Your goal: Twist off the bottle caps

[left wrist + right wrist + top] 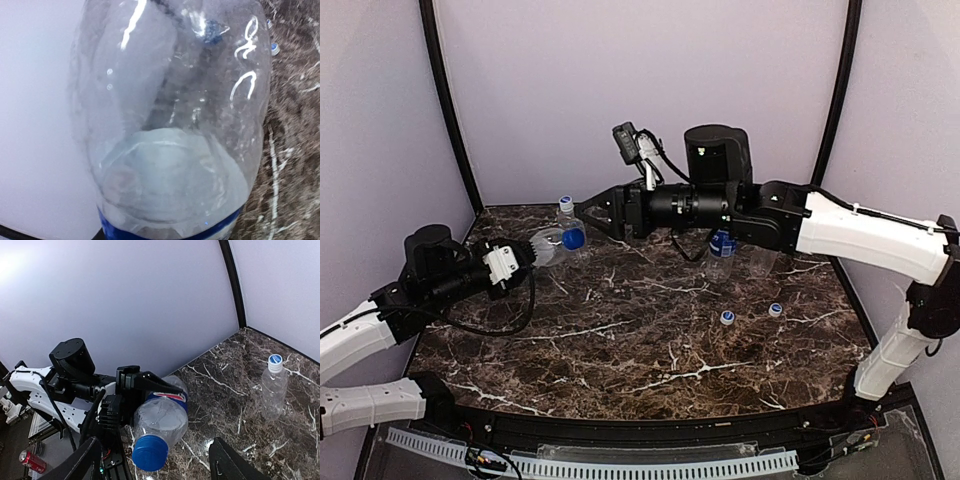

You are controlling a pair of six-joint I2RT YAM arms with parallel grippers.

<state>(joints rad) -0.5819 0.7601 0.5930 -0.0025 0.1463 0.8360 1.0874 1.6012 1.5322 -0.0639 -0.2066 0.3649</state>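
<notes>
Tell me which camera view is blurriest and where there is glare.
Left wrist view: blurriest, the clear bottle fills it out of focus, with glare streaks on the plastic, and the marble table smeared. Right wrist view: sharp on the blue cap, with a bright wash on the wall top left. Top view: sharp, evenly lit.

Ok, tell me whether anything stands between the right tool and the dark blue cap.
Nothing visible does. The right tool, open, faces the dark blue cap straight on, with no object between them. The left tool holds that bottle sideways.
</notes>
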